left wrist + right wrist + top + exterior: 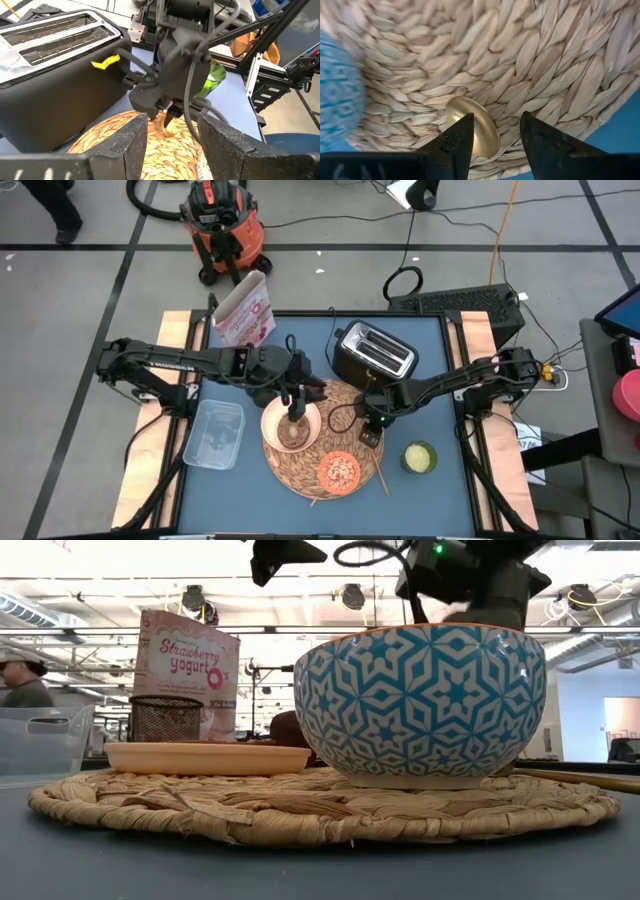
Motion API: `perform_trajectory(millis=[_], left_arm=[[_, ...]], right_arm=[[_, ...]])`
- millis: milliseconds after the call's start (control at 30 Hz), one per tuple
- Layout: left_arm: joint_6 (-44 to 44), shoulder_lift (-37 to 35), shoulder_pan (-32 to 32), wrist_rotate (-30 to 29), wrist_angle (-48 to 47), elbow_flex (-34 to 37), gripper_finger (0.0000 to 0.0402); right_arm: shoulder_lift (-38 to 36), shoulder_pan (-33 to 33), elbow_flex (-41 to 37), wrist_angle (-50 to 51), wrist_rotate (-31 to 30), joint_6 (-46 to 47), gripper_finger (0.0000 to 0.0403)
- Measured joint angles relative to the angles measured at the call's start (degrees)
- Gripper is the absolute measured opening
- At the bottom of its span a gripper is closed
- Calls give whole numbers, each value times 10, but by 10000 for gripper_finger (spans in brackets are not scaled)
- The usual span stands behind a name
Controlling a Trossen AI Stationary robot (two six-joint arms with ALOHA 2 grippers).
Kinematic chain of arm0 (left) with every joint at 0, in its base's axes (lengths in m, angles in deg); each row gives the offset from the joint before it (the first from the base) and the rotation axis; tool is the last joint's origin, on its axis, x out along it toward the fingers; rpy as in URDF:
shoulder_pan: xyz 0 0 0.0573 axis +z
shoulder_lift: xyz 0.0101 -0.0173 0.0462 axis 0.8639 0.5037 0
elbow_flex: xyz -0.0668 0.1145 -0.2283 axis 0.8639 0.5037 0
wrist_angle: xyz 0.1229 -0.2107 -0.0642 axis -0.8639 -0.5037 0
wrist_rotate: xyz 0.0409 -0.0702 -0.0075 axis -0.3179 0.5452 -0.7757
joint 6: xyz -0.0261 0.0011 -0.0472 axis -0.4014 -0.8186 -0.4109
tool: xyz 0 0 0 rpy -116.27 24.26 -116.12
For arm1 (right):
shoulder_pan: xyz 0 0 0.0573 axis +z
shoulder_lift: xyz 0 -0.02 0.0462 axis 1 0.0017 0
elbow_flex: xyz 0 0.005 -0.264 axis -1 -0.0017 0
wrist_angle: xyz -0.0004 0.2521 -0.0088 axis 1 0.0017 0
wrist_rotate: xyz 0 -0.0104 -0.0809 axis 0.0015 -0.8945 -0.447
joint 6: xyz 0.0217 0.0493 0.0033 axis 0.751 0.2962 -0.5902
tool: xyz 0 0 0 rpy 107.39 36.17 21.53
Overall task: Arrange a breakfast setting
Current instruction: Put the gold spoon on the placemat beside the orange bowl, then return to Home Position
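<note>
Illumination is even and bright from overhead. In the low view, ceiling lamps [352, 595] sit against a washed-out ceiling — glare dominates the upper frame. The blue patterned bowl [420, 705] is sharp there; the person [22, 680] at the left edge is soft. In the high view, shadows under both arms are faint and short. In the right wrist view, the woven placemat [520, 65] is crisp, while the blue bowl edge [337, 95] at left is blurred — too close for focus.
</note>
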Motion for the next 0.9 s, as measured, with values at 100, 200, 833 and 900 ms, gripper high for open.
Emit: perform_trajectory(millis=[100, 200, 833, 900], left_arm=[[0, 0, 0, 0, 0, 0, 179], [0, 0, 0, 0, 0, 0, 179], [38, -128, 0, 0, -112, 0, 179], [49, -152, 0, -1, -142, 0, 179]], right_arm=[[-22, -4, 0, 2, 0, -9, 153], [-50, -10, 0, 8, 1, -17, 153], [-305, -43, 0, 34, -2, -93, 153], [-332, -43, 0, 34, -2, -93, 153]])
